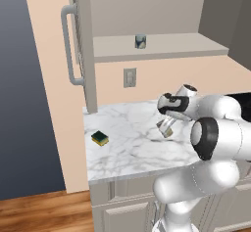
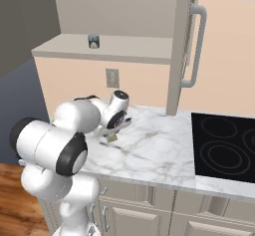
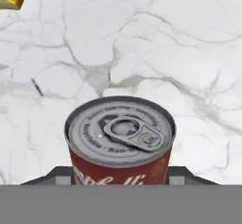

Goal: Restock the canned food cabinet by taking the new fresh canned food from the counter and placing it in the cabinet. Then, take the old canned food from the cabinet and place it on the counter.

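My pincer (image 1: 166, 128) is clamped on the taller red-banded can with cream label and metal rims (image 3: 120, 142), held low over the white grey-veined marble counter (image 1: 127, 143). Its long axis runs at a slant across my fingers; the pull-tab lid faces my hand camera. The short grey-blue can (image 1: 140, 41) stands upright on the beige-grey cabinet shelf (image 1: 162, 47).
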Robot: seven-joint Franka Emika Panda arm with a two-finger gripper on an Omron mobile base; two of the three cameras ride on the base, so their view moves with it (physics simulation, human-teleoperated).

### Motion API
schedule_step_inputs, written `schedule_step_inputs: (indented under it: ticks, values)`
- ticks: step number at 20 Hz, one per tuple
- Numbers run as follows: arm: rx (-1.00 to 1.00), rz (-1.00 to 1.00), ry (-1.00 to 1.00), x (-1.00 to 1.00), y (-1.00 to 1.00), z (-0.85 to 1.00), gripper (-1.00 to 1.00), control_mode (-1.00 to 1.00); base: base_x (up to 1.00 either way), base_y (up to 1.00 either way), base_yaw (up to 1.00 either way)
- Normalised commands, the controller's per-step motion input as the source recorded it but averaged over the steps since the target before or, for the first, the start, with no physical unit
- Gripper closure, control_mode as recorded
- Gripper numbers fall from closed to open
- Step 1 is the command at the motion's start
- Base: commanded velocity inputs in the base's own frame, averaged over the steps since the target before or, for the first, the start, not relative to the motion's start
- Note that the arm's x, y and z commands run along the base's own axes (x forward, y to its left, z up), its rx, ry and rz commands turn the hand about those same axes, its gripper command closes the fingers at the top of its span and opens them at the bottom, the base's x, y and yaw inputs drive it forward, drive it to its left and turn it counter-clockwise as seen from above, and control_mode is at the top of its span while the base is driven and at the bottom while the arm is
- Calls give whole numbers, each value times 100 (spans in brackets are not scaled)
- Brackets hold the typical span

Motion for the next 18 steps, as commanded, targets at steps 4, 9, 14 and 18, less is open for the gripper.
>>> schedule_step_inputs:
  ticks: [4,9,14,18]
  values:
    - [57,0,5,0,0,-45,100,-100,0,0,0]
    - [23,0,-14,0,9,-10,100,-100,0,0,0]
    - [2,0,-3,0,16,0,100,-100,0,0,0]
    - [0,0,0,0,3,0,-100,-100,0,0,0]
